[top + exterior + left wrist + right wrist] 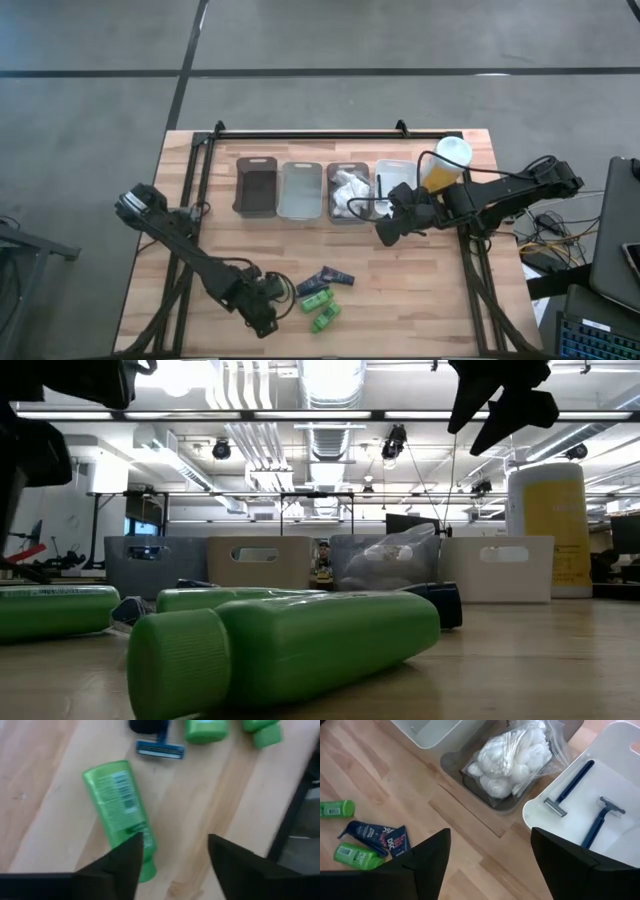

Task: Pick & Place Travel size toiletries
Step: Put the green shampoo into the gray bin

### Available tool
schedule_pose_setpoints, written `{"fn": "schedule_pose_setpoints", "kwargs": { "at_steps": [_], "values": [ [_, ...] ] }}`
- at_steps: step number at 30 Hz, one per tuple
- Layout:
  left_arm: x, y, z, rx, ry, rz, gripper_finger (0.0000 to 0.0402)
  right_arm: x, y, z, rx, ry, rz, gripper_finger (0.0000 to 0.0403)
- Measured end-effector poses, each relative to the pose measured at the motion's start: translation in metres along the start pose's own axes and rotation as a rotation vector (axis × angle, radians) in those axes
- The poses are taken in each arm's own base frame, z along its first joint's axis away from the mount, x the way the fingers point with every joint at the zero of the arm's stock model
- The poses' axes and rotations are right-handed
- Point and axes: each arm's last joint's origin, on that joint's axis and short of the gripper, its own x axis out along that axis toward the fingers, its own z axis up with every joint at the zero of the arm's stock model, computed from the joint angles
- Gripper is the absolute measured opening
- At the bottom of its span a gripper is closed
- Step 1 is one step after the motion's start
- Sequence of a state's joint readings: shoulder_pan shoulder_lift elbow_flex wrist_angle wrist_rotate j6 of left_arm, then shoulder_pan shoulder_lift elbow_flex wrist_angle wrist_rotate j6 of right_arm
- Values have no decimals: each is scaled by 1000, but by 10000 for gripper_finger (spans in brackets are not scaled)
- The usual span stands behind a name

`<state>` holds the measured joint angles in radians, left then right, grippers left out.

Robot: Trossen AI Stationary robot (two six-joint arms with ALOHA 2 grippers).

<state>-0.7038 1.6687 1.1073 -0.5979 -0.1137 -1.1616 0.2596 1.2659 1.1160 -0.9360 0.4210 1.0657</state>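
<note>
A green bottle (117, 802) lies on its side on the wooden table, with my open left gripper (172, 855) low over its cap end near the table's front edge (265, 300). Beyond it lie a blue razor (160, 750) and two more green bottles (317, 298), (325, 318), all flat on the wood. Two dark blue tubes lie beside them. My right gripper (390, 225) hangs open and empty above the table, in front of the trays. My left gripper comes slanting down from above, with one finger (127, 860) over the bottle's cap end (146, 851). I cannot tell whether that finger touches it. The bottle lies flat on the table.
A row of trays stands at the back: a dark one (257, 188), a clear one (301, 190), one with a bag of white balls (512, 757), and a white one (630, 750) with two razors. A tall yellow cylinder (445, 165) stands to their right.
</note>
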Motion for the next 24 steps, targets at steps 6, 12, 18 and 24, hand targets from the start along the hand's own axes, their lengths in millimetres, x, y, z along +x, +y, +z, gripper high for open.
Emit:
{"fn": "schedule_pose_setpoints", "kwargs": {
  "at_steps": [6, 12, 18, 24],
  "values": [
    [10, 7, 0, -14, -33, 103, 319, 2, -1, -2, -12, 5, -9, 299],
    [23, 12, 1, 35, -81, 199, 336, 6, -4, -5, -23, 14, -25, 321],
    [36, 14, -2, 118, -63, 251, 313, 7, -4, -6, -25, 15, -28, 338],
    [45, 14, -5, 144, 0, 246, 262, 7, -5, -6, -26, 15, -30, 349]
  ]
}}
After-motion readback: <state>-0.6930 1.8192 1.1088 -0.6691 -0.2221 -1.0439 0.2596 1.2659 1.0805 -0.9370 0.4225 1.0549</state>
